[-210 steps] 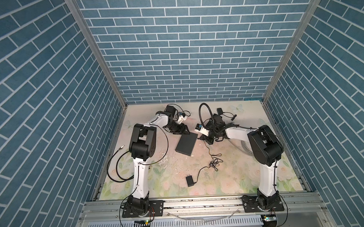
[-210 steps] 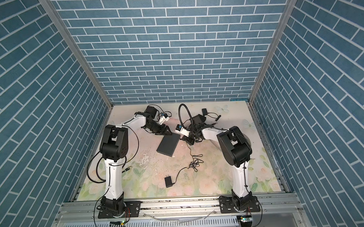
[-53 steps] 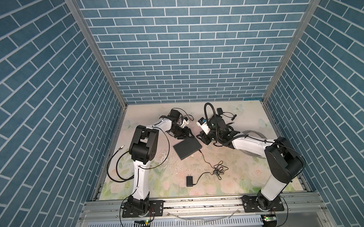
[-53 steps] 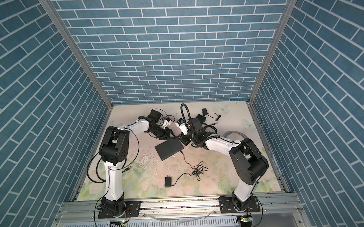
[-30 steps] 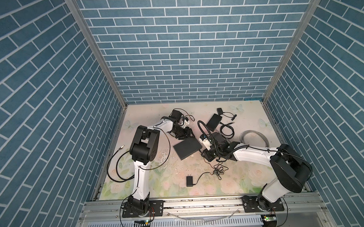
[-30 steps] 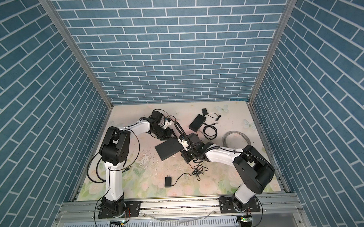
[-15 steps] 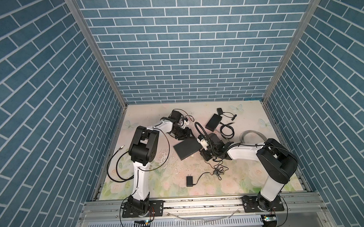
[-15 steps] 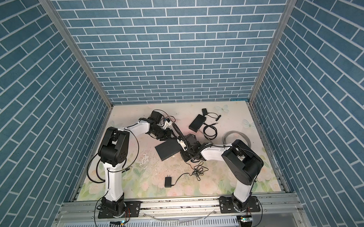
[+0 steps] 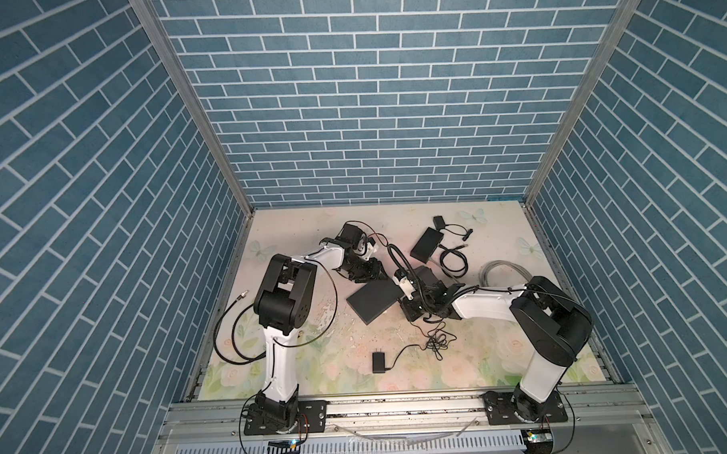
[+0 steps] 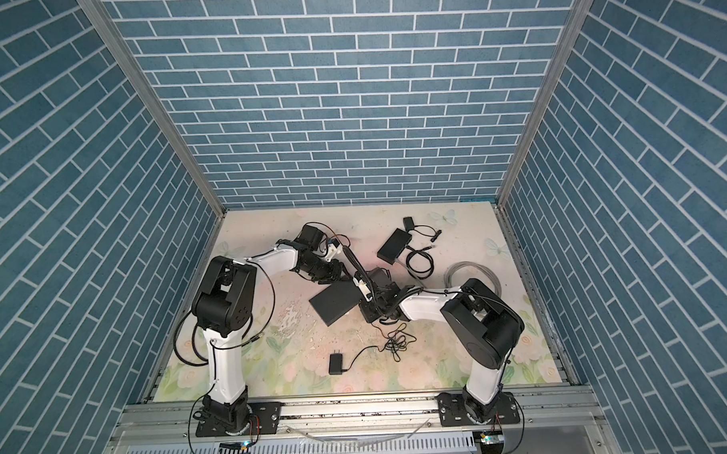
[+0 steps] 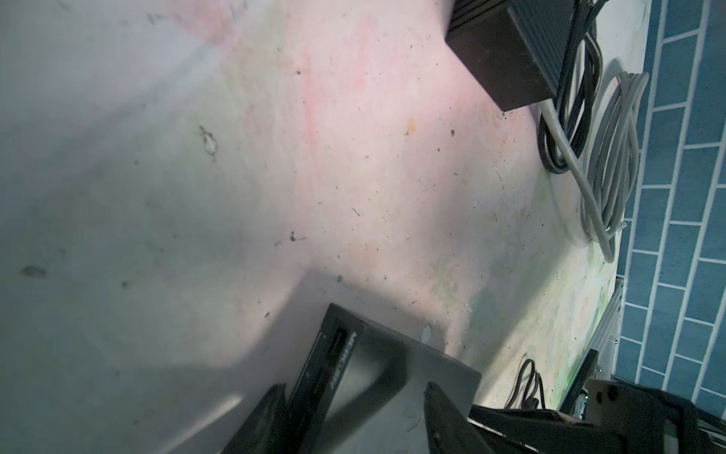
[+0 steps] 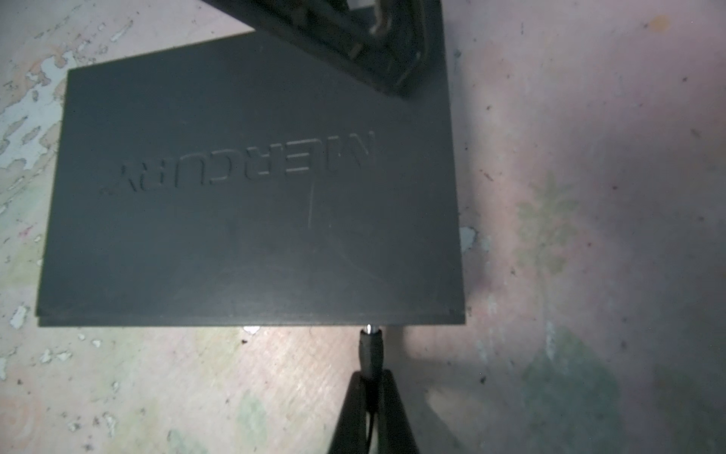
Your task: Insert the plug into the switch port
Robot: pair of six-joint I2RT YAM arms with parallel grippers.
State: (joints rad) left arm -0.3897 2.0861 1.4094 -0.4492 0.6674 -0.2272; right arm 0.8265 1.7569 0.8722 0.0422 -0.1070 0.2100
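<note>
The switch [image 9: 373, 303] [image 10: 335, 306] is a flat dark grey box embossed MERCURY [image 12: 251, 181], lying mid-table. My right gripper [image 12: 369, 377] [image 9: 403, 306] is shut on the plug [image 12: 369, 348], a small black barrel with a metal tip. That tip touches the switch's near side face; the port itself is hidden. The plug's thin cable [image 9: 436, 342] trails to a black adapter [image 9: 378, 362]. My left gripper [image 11: 353, 397] [image 9: 374, 273] stands open astride the switch's [image 11: 377, 377] far corner, one finger [image 11: 271, 401] against its side face.
A second black box [image 9: 427, 244] [image 11: 510, 51] lies at the back with a coiled black cable [image 9: 452, 263] and a small adapter [image 9: 439, 222]. A grey cable coil [image 9: 503, 273] [image 11: 605, 165] lies at the right. Blue brick walls enclose the table.
My right gripper came forward from the back, shut on the plug and carried it to the switch's side. The left gripper stays at the switch, which it had turned earlier.
</note>
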